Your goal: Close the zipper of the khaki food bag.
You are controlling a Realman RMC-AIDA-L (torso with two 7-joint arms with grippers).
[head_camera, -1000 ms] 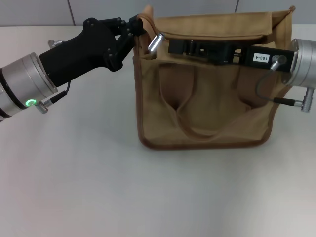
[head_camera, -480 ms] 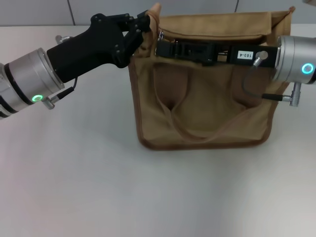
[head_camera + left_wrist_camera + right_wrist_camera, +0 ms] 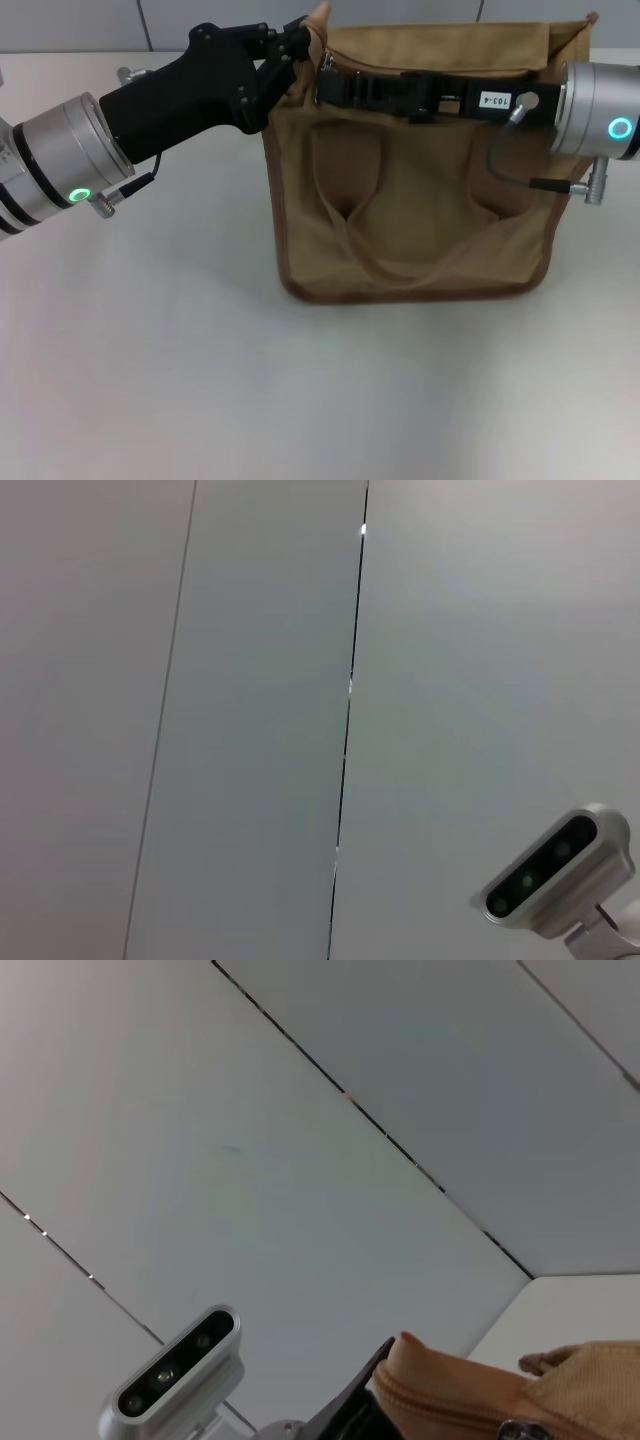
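the khaki food bag (image 3: 415, 170) stands upright on the white tabletop (image 3: 200, 380), toward the far side and a little to the robot's right, its front face with a looped strap handle (image 3: 400, 250) turned toward the robot. darker brown trim runs along its bottom edge. the zipper (image 3: 440, 75) runs along the bag's top, mostly covered by the right arm lying over it; a small silver pull tab (image 3: 326, 66) shows near the bag's left top corner, just at the tip of the right gripper (image 3: 327, 88). that gripper reaches in from the right, stretched level across the bag's top edge, its black body ending beside the pull; i cannot tell whether its fingers are holding the pull or how wide they stand.

the left gripper (image 3: 298, 42) comes in from the left and its fingers are pinched narrow on the bag's left top corner, where a flap of fabric sticks up between them.

in the right wrist view that fabric corner (image 3: 440, 1380) and a stretch of the zip line appear low down against a grey panelled wall (image 3: 300, 1160), with a silver camera unit (image 3: 175, 1375) nearby. the left wrist view shows only the wall and a similar camera unit (image 3: 555, 870).
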